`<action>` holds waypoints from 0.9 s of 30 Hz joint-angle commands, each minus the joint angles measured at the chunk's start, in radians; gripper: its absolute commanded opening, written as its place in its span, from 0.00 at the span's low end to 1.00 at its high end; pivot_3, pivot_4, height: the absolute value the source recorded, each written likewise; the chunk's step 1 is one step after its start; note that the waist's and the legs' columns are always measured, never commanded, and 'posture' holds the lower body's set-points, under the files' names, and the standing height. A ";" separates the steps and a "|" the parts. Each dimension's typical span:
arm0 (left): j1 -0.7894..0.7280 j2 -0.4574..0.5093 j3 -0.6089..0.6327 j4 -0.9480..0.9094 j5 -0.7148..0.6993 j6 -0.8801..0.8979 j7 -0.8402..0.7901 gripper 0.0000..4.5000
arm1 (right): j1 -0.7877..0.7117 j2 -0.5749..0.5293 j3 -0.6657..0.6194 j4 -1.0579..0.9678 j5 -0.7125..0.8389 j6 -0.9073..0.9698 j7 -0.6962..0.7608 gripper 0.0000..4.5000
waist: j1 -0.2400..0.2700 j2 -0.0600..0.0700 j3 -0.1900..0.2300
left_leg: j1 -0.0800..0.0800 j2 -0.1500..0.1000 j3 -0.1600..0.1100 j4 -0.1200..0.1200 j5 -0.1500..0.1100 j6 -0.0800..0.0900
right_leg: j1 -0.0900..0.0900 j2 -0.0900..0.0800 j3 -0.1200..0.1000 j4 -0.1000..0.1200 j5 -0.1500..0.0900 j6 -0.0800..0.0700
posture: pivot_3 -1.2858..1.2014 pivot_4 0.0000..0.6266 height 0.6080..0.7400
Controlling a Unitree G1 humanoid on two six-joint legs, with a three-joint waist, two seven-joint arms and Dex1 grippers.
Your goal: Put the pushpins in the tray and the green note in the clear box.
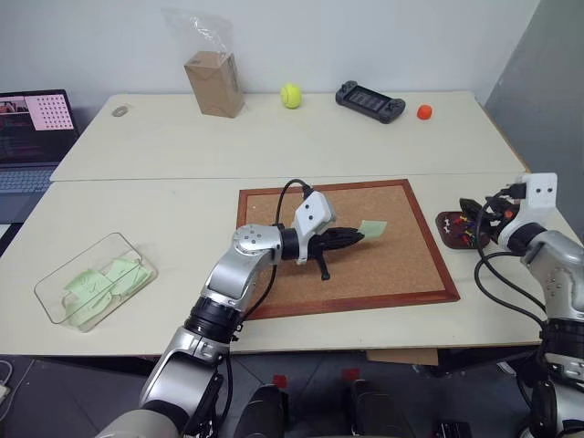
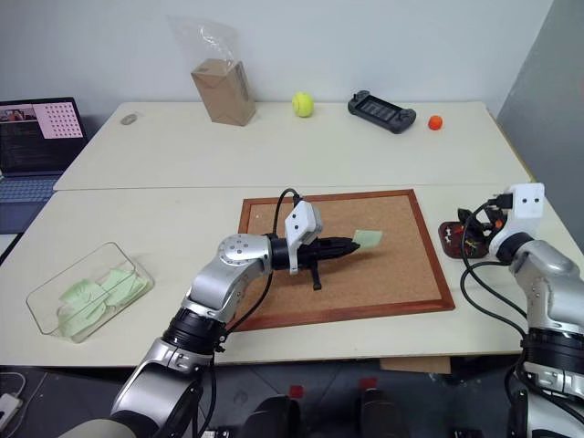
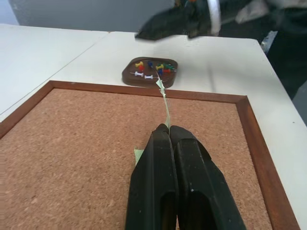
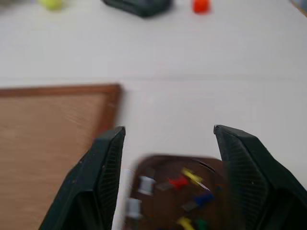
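Head stereo pair looks forward and down from above the near table edge, wide, covering both tables to the far wall; the two eyes share almost the whole scene, incl. the wooden-framed brown corkboard (image 1: 347, 246). Left wrist camera sits low and close over the corkboard, facing right along its shut black fingers (image 3: 175, 182) toward the small dark reddish-brown tray (image 3: 149, 72) of pushpins. Right wrist camera hangs close above that tray, facing the far side, between its spread fingers (image 4: 98, 177). Both wrist views share tray and corkboard edge.
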 commanded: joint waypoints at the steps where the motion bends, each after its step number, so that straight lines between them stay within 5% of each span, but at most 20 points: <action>1: 0.014 0.024 0.098 -0.137 -0.052 0.075 0.088 0.00 | 0.047 -0.054 -0.010 -0.192 0.147 0.122 0.103 0.91 | 0.001 0.000 0.000 | 0.000 0.000 0.000 0.000 0.000 0.000 | 0.000 0.000 0.000 0.000 0.000 0.000 | 0.52 0.24 1.00; 5: 0.055 0.057 0.196 -0.278 -0.100 0.182 0.187 0.00 | 0.059 -0.072 0.025 -0.302 0.248 0.185 0.166 0.99 | -0.002 0.000 0.000 | 0.000 0.000 -0.002 0.000 0.000 0.000 | 0.000 0.000 0.000 0.000 0.000 0.000 | 0.52 0.24 1.00; 15: 0.231 0.115 0.551 -0.644 -0.191 0.518 0.536 0.00 | -0.065 0.022 0.258 -0.414 0.280 0.093 0.264 0.99 | -0.001 -0.001 0.001 | 0.000 0.000 -0.007 0.000 0.000 0.000 | 0.000 0.000 -0.002 0.000 0.000 0.000 | 0.52 0.24 1.00; 27: 0.378 0.185 0.926 -0.711 -0.166 0.591 0.782 0.00 | -0.204 0.221 0.459 -0.348 0.255 -0.001 0.323 0.99 | 0.004 -0.006 0.003 | 0.001 0.000 -0.010 0.000 0.000 -0.001 | 0.000 0.000 -0.003 -0.001 0.000 0.000 | 0.52 0.24 1.00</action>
